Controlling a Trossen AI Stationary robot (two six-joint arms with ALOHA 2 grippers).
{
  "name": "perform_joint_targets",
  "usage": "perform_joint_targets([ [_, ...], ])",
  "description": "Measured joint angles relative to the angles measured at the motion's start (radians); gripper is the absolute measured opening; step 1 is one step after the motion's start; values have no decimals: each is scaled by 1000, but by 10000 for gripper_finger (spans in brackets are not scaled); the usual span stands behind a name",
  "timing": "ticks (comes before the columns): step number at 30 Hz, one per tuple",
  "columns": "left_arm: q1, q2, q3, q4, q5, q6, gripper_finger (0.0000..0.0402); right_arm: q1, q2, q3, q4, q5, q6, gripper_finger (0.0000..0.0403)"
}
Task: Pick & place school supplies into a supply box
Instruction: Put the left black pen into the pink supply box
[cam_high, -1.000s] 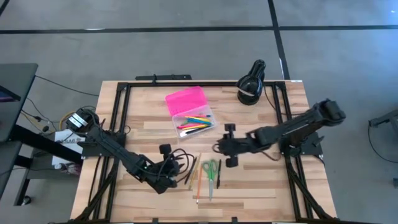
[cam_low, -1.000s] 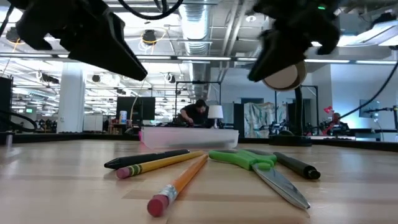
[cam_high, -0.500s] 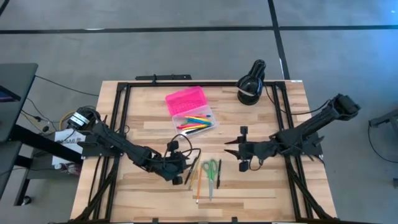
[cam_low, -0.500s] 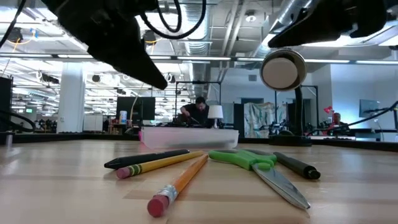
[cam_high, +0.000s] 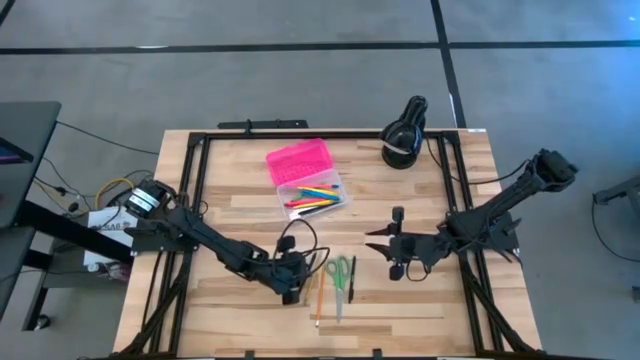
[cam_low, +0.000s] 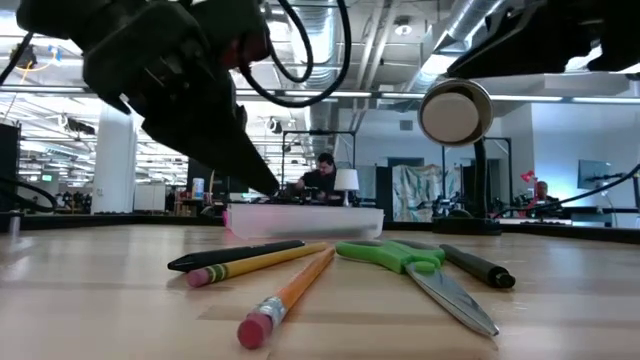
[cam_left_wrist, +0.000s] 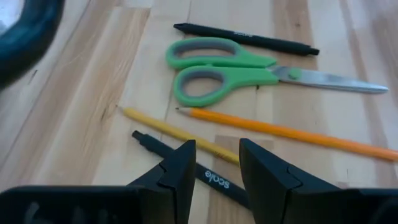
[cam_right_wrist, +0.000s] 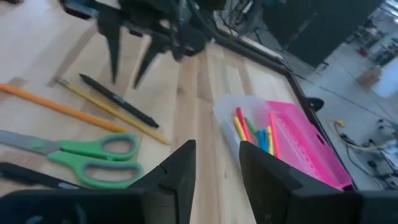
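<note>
School supplies (cam_high: 330, 282) — green scissors (cam_left_wrist: 224, 70), two pencils and two black pens — lie loose near the table's (cam_high: 420, 190) front edge. The left end effector (cam_left_wrist: 214, 163) hovers over a black pen (cam_left_wrist: 186, 167), fingers spread, holding nothing. The right end effector (cam_high: 382, 243) hangs beside the scissors, also spread and empty. The pink-lidded supply box (cam_high: 305, 178) sits open toward the table's rear edge, holding coloured pens.

Two dark robot arms reach inward over a table. The left gripper (cam_high: 296, 285) hangs low at the near middle, fingers (cam_left_wrist: 181, 167) parted with a narrow gap, holding nothing. The right gripper (cam_high: 374, 240) hovers right of centre, fingers (cam_right_wrist: 180, 163) likewise slightly parted and empty
</note>
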Motion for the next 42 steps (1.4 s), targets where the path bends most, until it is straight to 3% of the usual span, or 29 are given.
perform_joint_targets([
  [19, -7, 2, -15, -41, -46, 5, 116, 6, 0, 1, 23, -4, -9, 118],
  [29, -32, 2, -90, 114, -58, 6, 116, 6, 0, 1, 23, -5, -7, 118],
  [37, -52, 2, -92, 120, -102, -2, 116, 6, 0, 1, 23, -5, -5, 118],
  [42, -51, 80, -93, 219, -82, 17, 116, 6, 0, 1, 24, -5, -5, 118],
])
